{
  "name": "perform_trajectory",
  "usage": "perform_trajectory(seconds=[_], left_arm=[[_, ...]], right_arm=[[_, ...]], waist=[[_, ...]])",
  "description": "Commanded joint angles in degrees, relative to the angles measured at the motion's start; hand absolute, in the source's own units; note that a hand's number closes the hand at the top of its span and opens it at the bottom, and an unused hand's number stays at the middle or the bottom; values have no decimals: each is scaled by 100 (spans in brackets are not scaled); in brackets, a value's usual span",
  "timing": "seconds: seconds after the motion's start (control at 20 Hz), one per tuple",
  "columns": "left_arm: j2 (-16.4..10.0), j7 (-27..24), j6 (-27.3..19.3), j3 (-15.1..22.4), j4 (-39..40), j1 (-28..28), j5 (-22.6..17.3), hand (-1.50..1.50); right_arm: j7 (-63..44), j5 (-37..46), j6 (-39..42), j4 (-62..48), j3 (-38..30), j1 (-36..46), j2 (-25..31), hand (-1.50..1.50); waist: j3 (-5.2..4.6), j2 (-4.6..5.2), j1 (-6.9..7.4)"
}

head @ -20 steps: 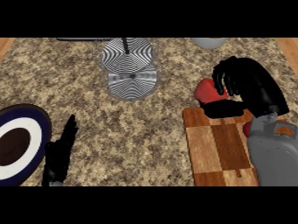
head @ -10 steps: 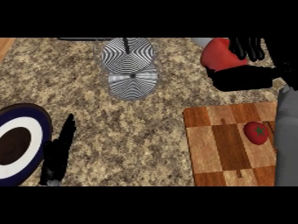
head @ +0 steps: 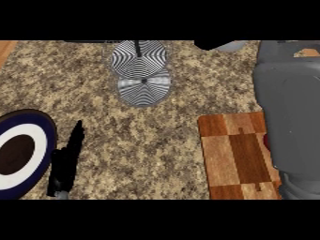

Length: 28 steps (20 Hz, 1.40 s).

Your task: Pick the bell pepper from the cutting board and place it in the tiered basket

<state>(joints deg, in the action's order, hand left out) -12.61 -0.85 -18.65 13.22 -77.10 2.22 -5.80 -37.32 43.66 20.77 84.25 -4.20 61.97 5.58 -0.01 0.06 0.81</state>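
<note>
The grey right forearm runs up the right side over the wooden cutting board. Only a dark scrap of the right hand shows at the top edge, so what it holds cannot be told. The bell pepper is not visible, just an unidentifiable red sliver at the forearm's edge. The left hand rests lower left beside a plate, fingers straight, holding nothing; the striped 2-tier basket stands top centre. A pepper is likely light, hollow and waxy-slick, best cupped around its widest part, not the stem.
</note>
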Motion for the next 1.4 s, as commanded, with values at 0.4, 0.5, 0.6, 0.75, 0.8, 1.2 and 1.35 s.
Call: perform_trajectory(seconds=[0.4,0.5,0.6,0.75,0.8,1.2,1.35], left_arm=[[70,185,65,-38,-320,121,108,0],[168,-114,48,-117,188,-76,177,0],[164,160,126,-81,87,-89,155,0],[42,-97,161,-115,-174,190,202,0],[195,194,-1,40,-481,271,268,0],[199,182,234,-22,-160,-97,281,0],[187,74,320,-131,176,-306,246,0]], right_arm=[[1312,315,-1268,-3004,1,937,-191,150],[1412,457,-1631,-3569,31,1242,-382,150],[1370,508,-1688,-3796,88,1352,-514,150],[1786,495,-1962,-4547,-48,1516,-348,150],[1493,542,-2157,-4331,371,1219,-551,150],[2088,14,-3105,-5808,-225,1656,-557,150],[2062,-973,-2998,-5816,-414,1535,-558,-150]], waist=[[-2,29,86],[-6,51,97],[-4,35,62],[-4,51,122],[-2,21,83],[-4,93,228],[-6,92,284]])
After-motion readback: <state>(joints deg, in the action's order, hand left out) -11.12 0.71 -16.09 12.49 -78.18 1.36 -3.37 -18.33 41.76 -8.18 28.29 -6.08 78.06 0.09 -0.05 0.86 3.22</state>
